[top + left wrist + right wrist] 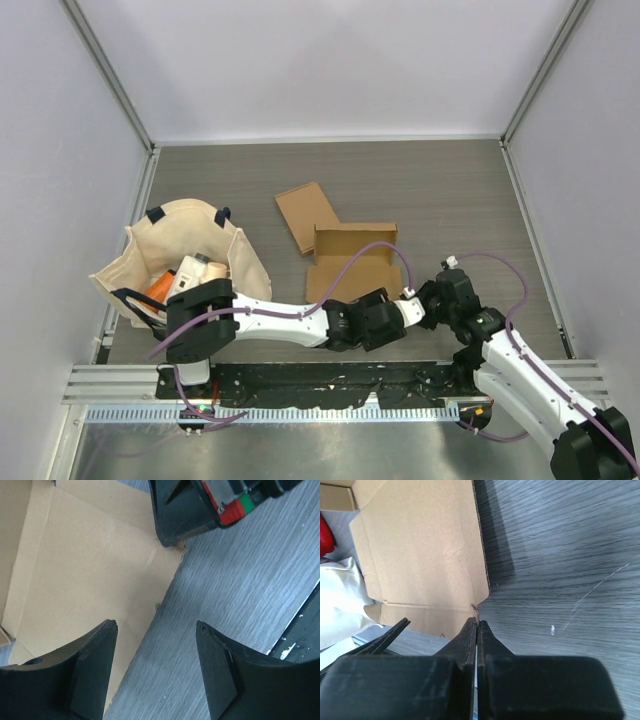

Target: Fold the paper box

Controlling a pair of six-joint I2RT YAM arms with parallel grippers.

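A: Scene status?
B: Grey wood-grain table (450, 190), walled on three sides.
A: Arms?
B: Left arm (280, 318) reaches low along the near edge toward the right. Right arm (520, 365) comes in from the near right. The wrists meet just right of centre.
A: What's on the table?
B: Canvas bag (215, 250) on the left side, slumped open, with orange and white items inside (can't identify them).
A: Task item?
B: Paper box (352, 265) lies mid-table, just right of the bag, unfolded and mostly flat. One loose panel angles off toward the far left. The far wall of the main part looks raised. Both wrists sit at its near-right corner.
A: End effectors?
B: Left gripper (156, 626): jaws apart, nothing between them. One finger (100, 655) hangs over cardboard and the other over bare table, straddling the box's edge.
A: And the other?
B: Right gripper (476, 624): fingers pressed fully together, tips right at the box's corner notch. Can't tell whether any cardboard is pinched between them.
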